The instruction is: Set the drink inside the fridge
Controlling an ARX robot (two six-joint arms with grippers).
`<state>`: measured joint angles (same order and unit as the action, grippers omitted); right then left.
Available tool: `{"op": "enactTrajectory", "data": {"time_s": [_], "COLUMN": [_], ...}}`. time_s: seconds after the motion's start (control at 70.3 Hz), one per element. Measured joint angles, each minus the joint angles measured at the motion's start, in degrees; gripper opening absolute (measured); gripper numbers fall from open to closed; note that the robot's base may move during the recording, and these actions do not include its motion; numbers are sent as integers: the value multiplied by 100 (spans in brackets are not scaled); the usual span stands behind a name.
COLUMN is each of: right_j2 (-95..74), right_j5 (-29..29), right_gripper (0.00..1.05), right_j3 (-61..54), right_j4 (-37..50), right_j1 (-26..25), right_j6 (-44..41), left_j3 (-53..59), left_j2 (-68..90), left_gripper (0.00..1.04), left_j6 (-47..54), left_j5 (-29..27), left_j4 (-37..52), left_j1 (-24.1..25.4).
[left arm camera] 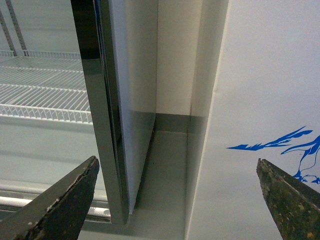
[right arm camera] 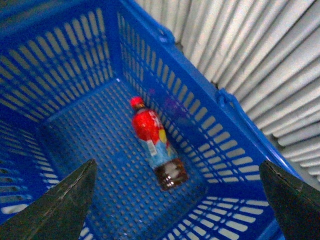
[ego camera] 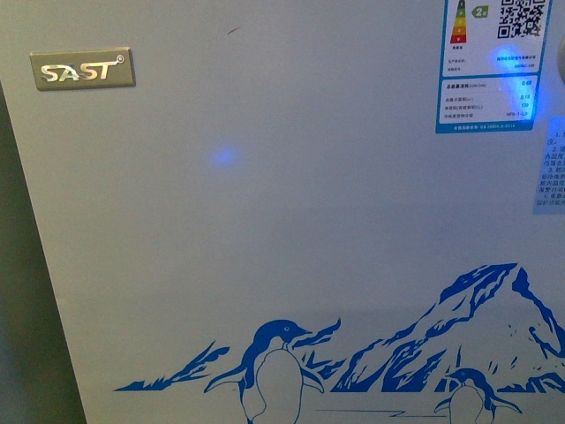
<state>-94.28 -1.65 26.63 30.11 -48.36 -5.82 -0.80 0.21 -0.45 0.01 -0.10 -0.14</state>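
White chest freezer [ego camera: 265,221] fills the front view at close range: a metal SAST badge [ego camera: 82,70] at left, a blue penguin decal [ego camera: 278,371] below, an energy label [ego camera: 490,66] at right. Its lid is out of frame. The left gripper [left arm camera: 176,162], jaws wide apart and empty, hangs low by the gap between a grey glass-door cooler [left arm camera: 100,125] and the freezer, seemingly parked clear. The right gripper [right arm camera: 176,163], also spread and empty, hovers over a blue plastic basket [right arm camera: 75,60]. There the red drink [right arm camera: 152,142] lies on its side near the wall, probably the grasp target.
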Motion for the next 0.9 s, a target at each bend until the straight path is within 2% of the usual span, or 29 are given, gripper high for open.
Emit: {"op": "enactTrajectory", "data": {"time_s": [0.1,0.342,0.897], "right_j2": [-1064,-3241,-5952], "right_j5": [-79,-1106,-1784], "right_gripper": [98,98,98], "right_j3": [413,1808,4153], "right_j4": [142,136,-431], "right_j1": [129,245,516], "right_j6": [-72,-131,24], "left_j3": [0,0,0], "left_j2": [0,0,0], "left_gripper": [97,97,97], "left_j6": [0,0,0], "left_j5": [-2,-2,-2], "left_j4": [0,0,0], "left_j1": [0,0,0]}}
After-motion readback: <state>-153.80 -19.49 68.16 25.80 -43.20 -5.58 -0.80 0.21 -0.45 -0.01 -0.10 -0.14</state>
